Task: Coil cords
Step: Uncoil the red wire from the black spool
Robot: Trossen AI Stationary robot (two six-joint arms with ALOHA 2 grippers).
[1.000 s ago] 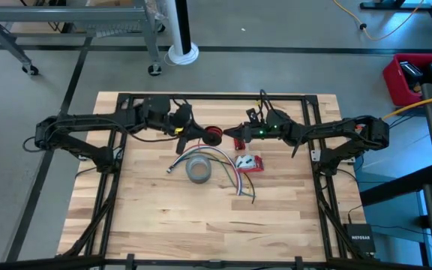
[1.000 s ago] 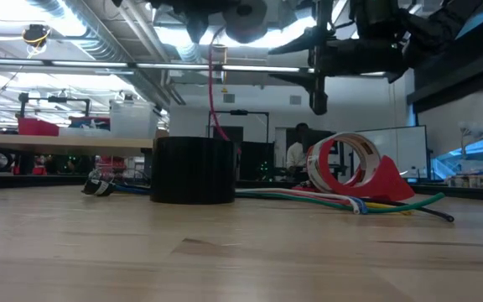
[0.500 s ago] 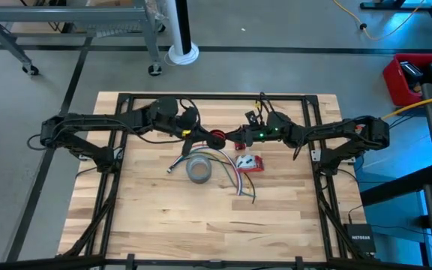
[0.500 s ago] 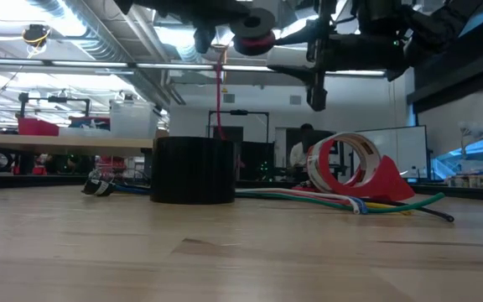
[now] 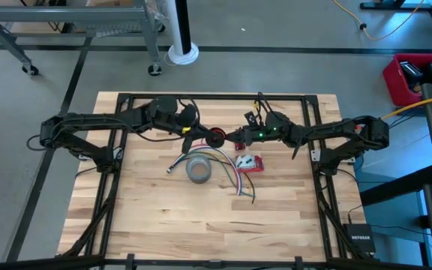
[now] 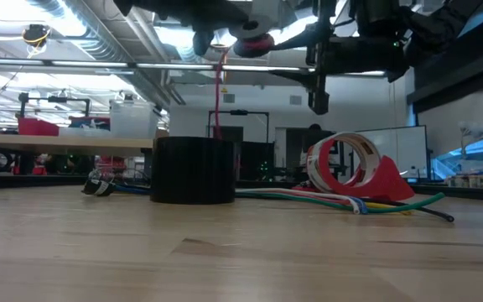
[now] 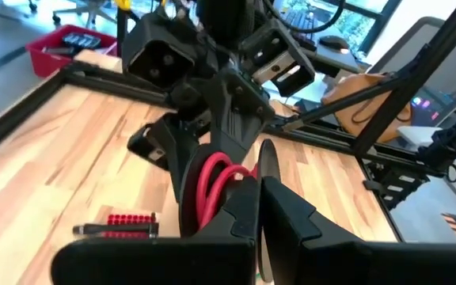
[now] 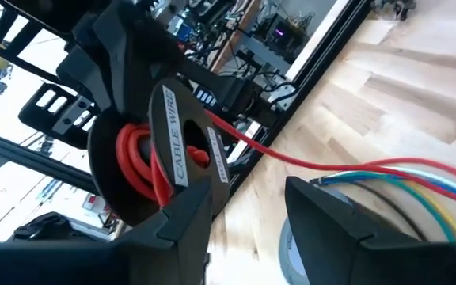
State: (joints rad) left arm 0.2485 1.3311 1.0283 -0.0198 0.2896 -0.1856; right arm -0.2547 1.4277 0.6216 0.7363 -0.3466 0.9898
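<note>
A small black spool (image 5: 216, 137) wound with the red cord (image 8: 137, 162) hangs above the table's far middle; my left gripper (image 5: 203, 138) is shut on it. From the spool the red cord (image 6: 218, 92) drops to the table and joins a bundle of coloured cords (image 5: 227, 166). My right gripper (image 5: 233, 138) faces the spool from the table's right side, level and open. In the right wrist view the spool (image 8: 165, 150) stands just past one of its fingers (image 8: 176, 222); whether that finger touches it I cannot tell. My left gripper pinches one black flange of the spool (image 7: 266, 162) between its two fingers, at the flange's rim. The fingers come nearly level from the table's left, tipped slightly down. The spool is lifted clear of the table, its axis about level, and the red cord trails slack below it.
A grey tape roll (image 5: 198, 170) lies flat below the grippers, shown as a dark cylinder (image 6: 193, 170) in the low view. A red tape dispenser (image 5: 250, 163) stands right of it. The coloured cords (image 6: 350, 201) fan toward the near edge. Black frame rails (image 5: 216, 96) border the table.
My left gripper, still shut on the spool, has drifted a little toward the table's right and slightly down, bringing the spool closer to my right gripper. The spool has turned a bit, so its red winding now shows in the low view.
</note>
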